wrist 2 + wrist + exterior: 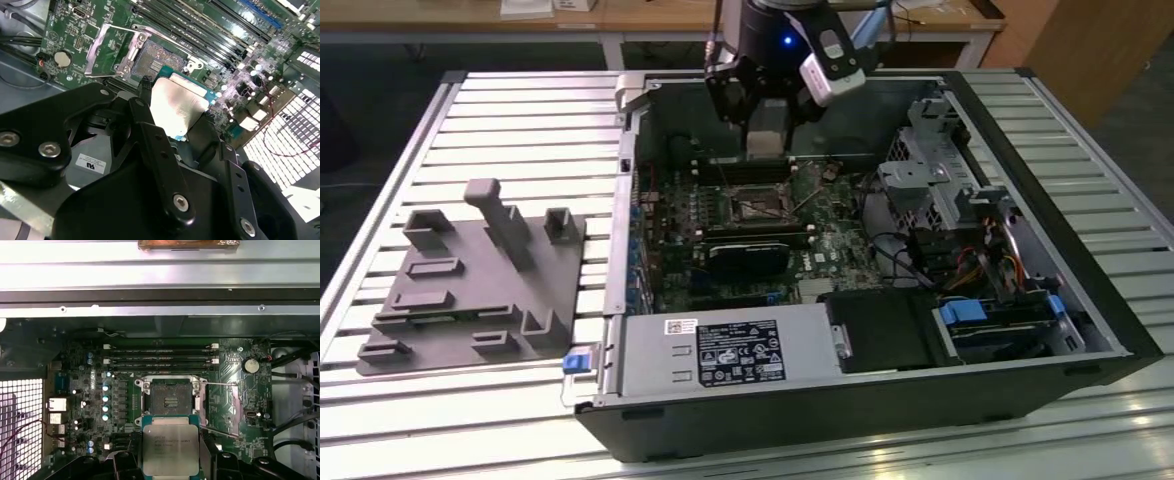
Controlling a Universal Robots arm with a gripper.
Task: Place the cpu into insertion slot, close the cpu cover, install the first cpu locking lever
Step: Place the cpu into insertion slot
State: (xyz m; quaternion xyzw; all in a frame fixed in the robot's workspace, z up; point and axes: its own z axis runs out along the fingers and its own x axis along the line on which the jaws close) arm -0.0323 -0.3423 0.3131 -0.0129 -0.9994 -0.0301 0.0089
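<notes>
The fingers point(144, 92) clamp the cpu point(170, 450) by two opposite edges, holding it over the motherboard point(235, 365) just beside the uncovered insertion slot point(171, 399). The cpu cover point(97, 50) is swung open.

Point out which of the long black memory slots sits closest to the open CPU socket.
The memory slot right beside the insertion slot. The other memory slots lie beyond it, each farther from that socket.

I saw white glare on the cpu point(175, 107) and the table point(467, 410); inside the case point(854, 420) it was dim.
</notes>
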